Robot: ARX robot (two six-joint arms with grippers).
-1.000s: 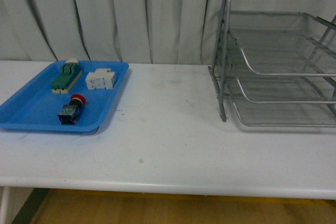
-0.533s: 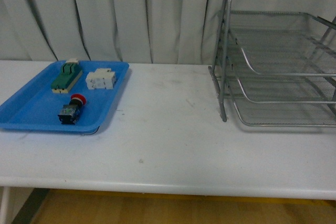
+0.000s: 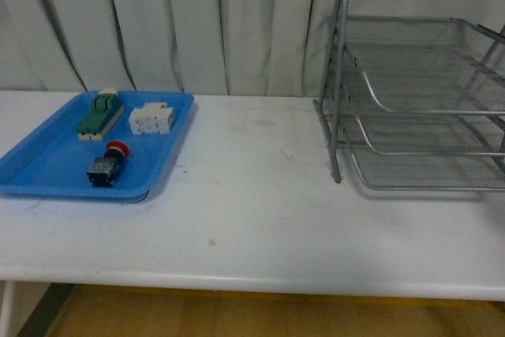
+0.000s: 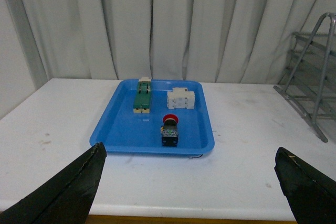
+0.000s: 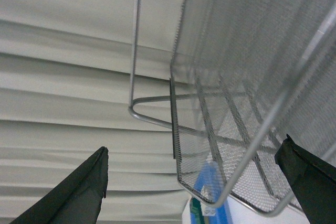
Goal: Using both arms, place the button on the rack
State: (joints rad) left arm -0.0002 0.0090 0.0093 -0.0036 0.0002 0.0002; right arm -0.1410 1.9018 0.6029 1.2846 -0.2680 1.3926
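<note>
The button [image 3: 106, 166], red cap on a black and blue-grey body, lies on its side in the blue tray [image 3: 47, 165] at the table's left; it also shows in the left wrist view [image 4: 169, 129]. The silver wire-mesh rack [image 3: 418, 92] stands at the right. My left gripper [image 4: 191, 182] is open and empty, well short of the tray, near the table's front edge. My right gripper [image 5: 194, 182] is open and empty, right beside the rack's mesh [image 5: 252, 93]. Neither arm shows in the front view.
A green block [image 3: 99, 114] and a white block [image 3: 151, 119] sit at the back of the blue tray. A white curtain [image 3: 197, 21] hangs behind the white table [image 3: 252, 219]. The table's front edge runs close to the camera.
</note>
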